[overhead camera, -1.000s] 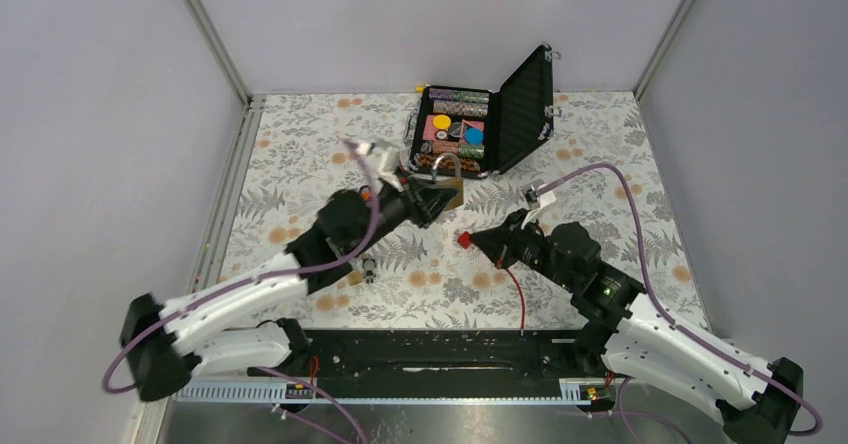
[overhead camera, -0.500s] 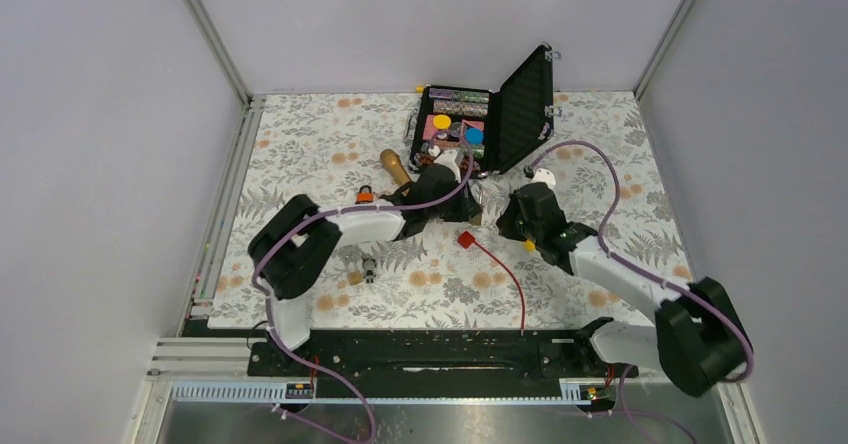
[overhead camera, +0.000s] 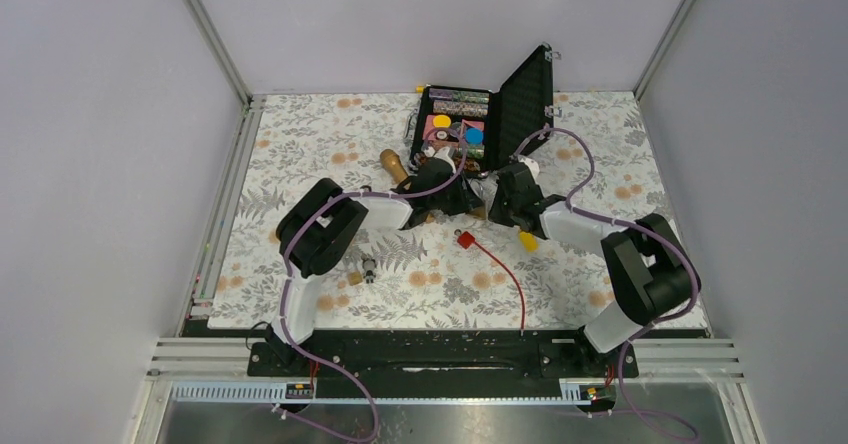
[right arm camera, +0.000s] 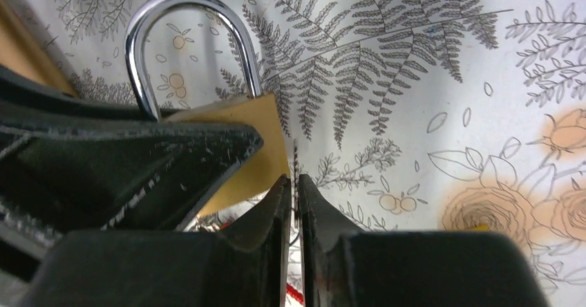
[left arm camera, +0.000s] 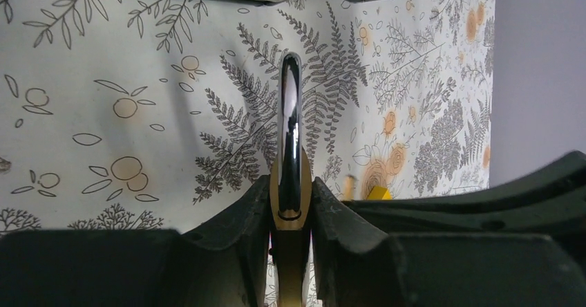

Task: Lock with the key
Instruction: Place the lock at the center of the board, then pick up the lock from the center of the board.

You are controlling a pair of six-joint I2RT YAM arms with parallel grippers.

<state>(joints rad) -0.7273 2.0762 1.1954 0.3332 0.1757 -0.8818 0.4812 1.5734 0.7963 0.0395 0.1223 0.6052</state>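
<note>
My left gripper (left arm camera: 290,182) is shut on the brass padlock (left arm camera: 290,214), and its steel shackle (left arm camera: 289,113) stands up between the fingers. In the top view the left gripper (overhead camera: 455,196) sits just in front of the black case. My right gripper (overhead camera: 498,202) faces it from the right. In the right wrist view the right gripper (right arm camera: 296,179) is shut on the key (right arm camera: 296,156), a thin blade seen edge-on. The blade's tip is close to the padlock (right arm camera: 261,151) body's right edge. I cannot tell if it is inserted.
An open black case (overhead camera: 482,124) with coloured chips stands behind the grippers. A red tag (overhead camera: 465,239) with a red cord (overhead camera: 518,289) lies on the floral mat. A yellow piece (overhead camera: 527,241), a brown wooden piece (overhead camera: 395,167) and small bits (overhead camera: 366,269) lie around.
Both arms have stretched forward. My right gripper has moved down to the padlock. My left gripper has kept hold of the padlock near the case.
</note>
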